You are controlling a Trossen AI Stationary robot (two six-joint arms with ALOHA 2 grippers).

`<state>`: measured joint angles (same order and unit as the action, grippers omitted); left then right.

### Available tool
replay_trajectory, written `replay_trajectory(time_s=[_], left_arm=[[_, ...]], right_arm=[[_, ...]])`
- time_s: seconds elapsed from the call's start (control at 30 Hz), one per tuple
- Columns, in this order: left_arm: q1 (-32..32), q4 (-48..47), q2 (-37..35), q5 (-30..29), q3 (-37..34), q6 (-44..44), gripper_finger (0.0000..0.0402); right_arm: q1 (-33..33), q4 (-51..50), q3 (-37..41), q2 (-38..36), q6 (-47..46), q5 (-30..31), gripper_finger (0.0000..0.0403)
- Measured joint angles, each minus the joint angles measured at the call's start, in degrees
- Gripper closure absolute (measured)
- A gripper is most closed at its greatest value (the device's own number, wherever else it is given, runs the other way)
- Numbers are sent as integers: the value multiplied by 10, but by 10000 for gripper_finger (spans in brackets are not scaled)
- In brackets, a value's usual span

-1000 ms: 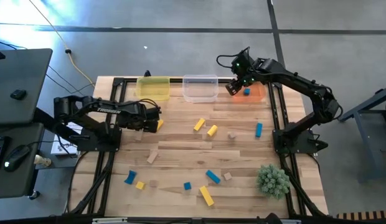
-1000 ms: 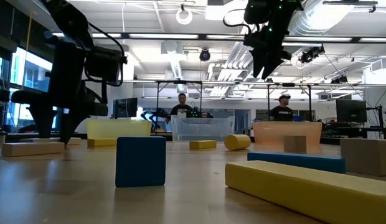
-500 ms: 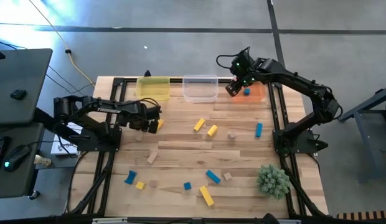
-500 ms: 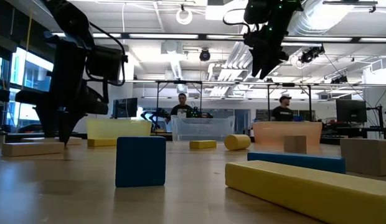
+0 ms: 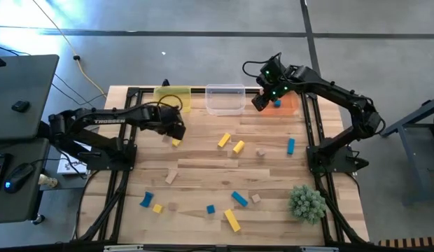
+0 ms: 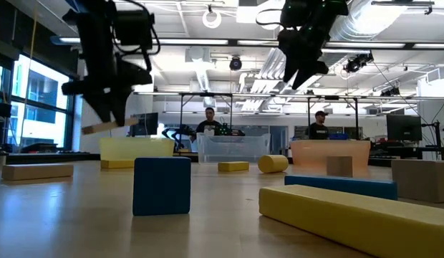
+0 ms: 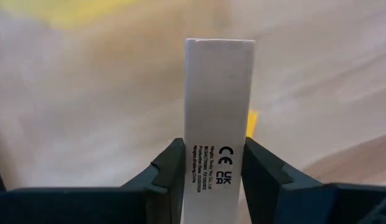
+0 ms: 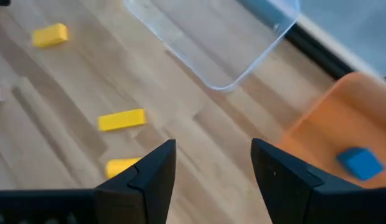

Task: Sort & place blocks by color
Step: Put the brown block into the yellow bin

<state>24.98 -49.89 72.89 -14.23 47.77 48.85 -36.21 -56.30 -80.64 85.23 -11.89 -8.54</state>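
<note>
My left gripper (image 5: pixel 173 131) hangs over the table's far left, shut on a pale tan bar (image 7: pixel 219 93) with black print on its face. The bar also shows in the low view (image 6: pixel 104 128), clear of the table. A yellow block (image 5: pixel 176 142) lies just below it. My right gripper (image 5: pixel 262 100) is open and raised beside the orange tub (image 5: pixel 288 106), which holds a blue block (image 8: pixel 360 162). Several yellow, blue and tan blocks lie over the table's middle and near half, among them yellow ones (image 5: pixel 223 141) (image 5: pixel 238 147). My left gripper pinches the tan bar by its two long sides (image 7: pixel 192 155), near one end, between its two fingers. The fingers come steeply from above. The rest of the bar sticks out past them, lifted clear of the table and lying slightly tilted (image 6: pixel 93 130).
A yellow tub (image 5: pixel 172 98) and a clear tub (image 5: pixel 225 99) stand at the far edge beside the orange one. A green spiky ball (image 5: pixel 306 203) sits at the near right. Two people stand in the room beyond the table.
My left gripper has risen from the table with the tan bar, which now hangs clear of the wood, and has turned and moved slightly toward the far edge. My right gripper has stayed in place, swivelling a little.
</note>
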Motion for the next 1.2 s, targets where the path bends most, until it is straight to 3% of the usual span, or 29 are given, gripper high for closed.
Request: replay_trajectory(time_s=[0.23,0.43,0.7,0.9,1.2], left_arm=[[54,26,-5,-53,65,-161,305],[124,128,-5,-46,89,-320,305],[219,188,-5,-27,93,-492,305],[266,256,13,-2,93,-605,305],[304,265,108,26,94,-669,296]], right_arm=[[0,-2,0,0,-34,-46,206],[17,-2,0,0,-66,-60,206],[71,-1,0,0,-145,-64,206],[120,0,0,0,-209,-25,206],[182,0,0,0,-280,41,206]])
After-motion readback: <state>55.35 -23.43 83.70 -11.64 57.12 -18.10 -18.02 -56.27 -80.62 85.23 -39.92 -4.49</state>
